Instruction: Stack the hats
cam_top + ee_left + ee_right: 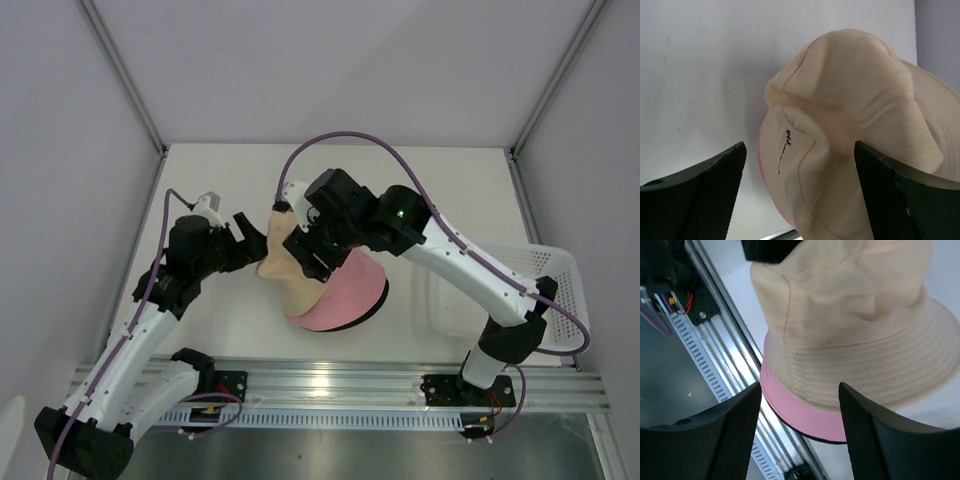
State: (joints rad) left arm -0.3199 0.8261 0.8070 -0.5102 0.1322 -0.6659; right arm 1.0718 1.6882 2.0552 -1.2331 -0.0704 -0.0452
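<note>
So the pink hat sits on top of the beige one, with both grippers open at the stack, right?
No, the order is reversed: the beige hat sits on top of the pink hat, as the right wrist view shows. The left gripper and right gripper are indeed open at the stack.

Below the right gripper (pixel 799 387) we count one beige hat (pixel 855 315) and one pink hat (pixel 805 415). One white basket (pixel 560 262) sits well apart from it.
</note>
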